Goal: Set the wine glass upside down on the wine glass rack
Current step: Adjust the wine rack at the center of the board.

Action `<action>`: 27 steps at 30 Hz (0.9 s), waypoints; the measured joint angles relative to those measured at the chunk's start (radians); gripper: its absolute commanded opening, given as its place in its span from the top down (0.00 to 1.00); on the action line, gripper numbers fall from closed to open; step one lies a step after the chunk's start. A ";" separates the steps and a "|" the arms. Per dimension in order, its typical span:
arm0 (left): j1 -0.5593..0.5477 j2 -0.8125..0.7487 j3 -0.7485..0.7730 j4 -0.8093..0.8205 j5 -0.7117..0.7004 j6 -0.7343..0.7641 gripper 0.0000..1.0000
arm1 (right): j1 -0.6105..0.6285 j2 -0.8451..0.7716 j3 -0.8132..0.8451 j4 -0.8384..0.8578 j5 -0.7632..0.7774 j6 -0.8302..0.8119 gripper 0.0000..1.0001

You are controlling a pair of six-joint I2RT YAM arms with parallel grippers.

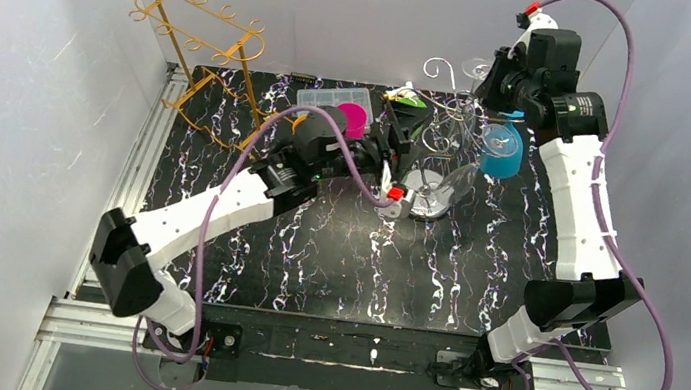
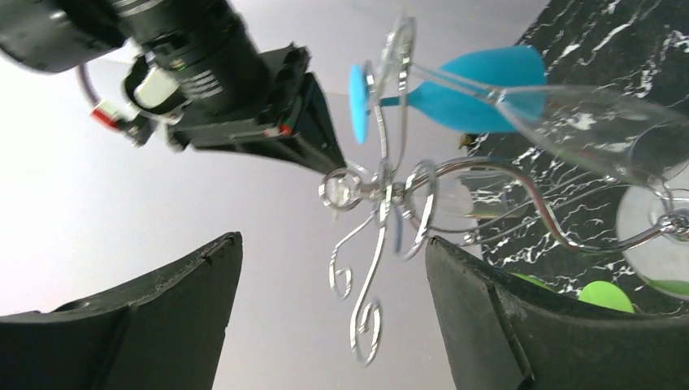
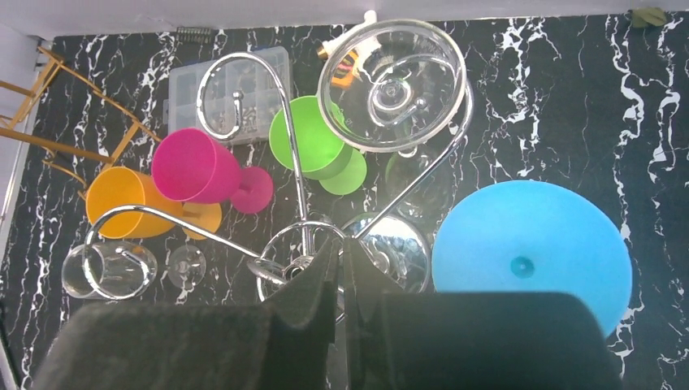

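In the left wrist view, the left tool (image 2: 333, 244) stands wide. Its 2 black fingers (image 2: 146, 325) are far apart and hold nothing. The curled chrome wires of the wine glass rack (image 2: 380, 193) lie in the gap between them and touch neither finger. Beyond the fingertips, toward the right-hand finger, the clear wine glass (image 2: 585, 122) hangs upside down from a rack arm, foot at the wire and bowl toward the tabletop (image 2: 617, 32). A blue glass (image 2: 479, 89) hangs the same way just behind it. Past the left-hand finger, the right tool (image 2: 329, 158) comes in with its tip touching the rack's top knob.

The right wrist view looks down at a slant. The right tool's fingers are pressed together on the ring at the top of the rack. Ahead of the fingertips, the wine glass's round foot sits inside a looped rack arm. Just right of the tool is the blue glass's foot. Ahead and to the left, a green goblet (image 3: 313, 142), a pink goblet (image 3: 195, 166) and an orange goblet (image 3: 122, 203) stand on the tabletop. A clear goblet (image 3: 106, 272) stands farthest left. A clear compartment box (image 3: 236, 85) sits farther ahead, and a gold wire rack (image 3: 49, 122) stands at the far left.

In the top external view, the left arm stretches diagonally from its base across the tabletop. Its wrist is roughly level and its tool points at the rack's upper part. The right arm rises from its base, runs away along the tabletop's right side, and bends its wrist over the rack top with the tool pointing left and slightly down.
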 measured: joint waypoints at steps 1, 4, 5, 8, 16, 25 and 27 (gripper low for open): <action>0.004 -0.023 -0.008 0.000 -0.012 -0.008 0.15 | 0.000 0.000 0.010 -0.003 0.001 0.000 0.87; 0.028 -0.085 -0.034 -0.001 -0.029 -0.029 0.10 | 0.000 -0.003 0.024 -0.004 0.002 0.003 0.88; 0.043 -0.097 -0.037 -0.006 -0.032 -0.037 0.10 | 0.000 -0.005 0.024 -0.006 0.001 0.005 0.89; 0.100 -0.106 -0.037 -0.024 -0.031 -0.057 0.11 | 0.000 -0.007 0.024 -0.019 0.001 0.013 0.89; 0.237 -0.009 -0.011 -0.068 0.010 -0.023 0.25 | 0.000 -0.046 0.024 -0.036 -0.003 0.045 0.93; 0.236 0.078 0.049 -0.080 0.100 0.073 0.57 | 0.000 -0.121 0.020 -0.042 -0.071 0.070 0.94; 0.235 0.085 0.064 -0.073 0.113 0.086 0.60 | 0.000 -0.130 0.009 -0.041 -0.102 0.076 0.94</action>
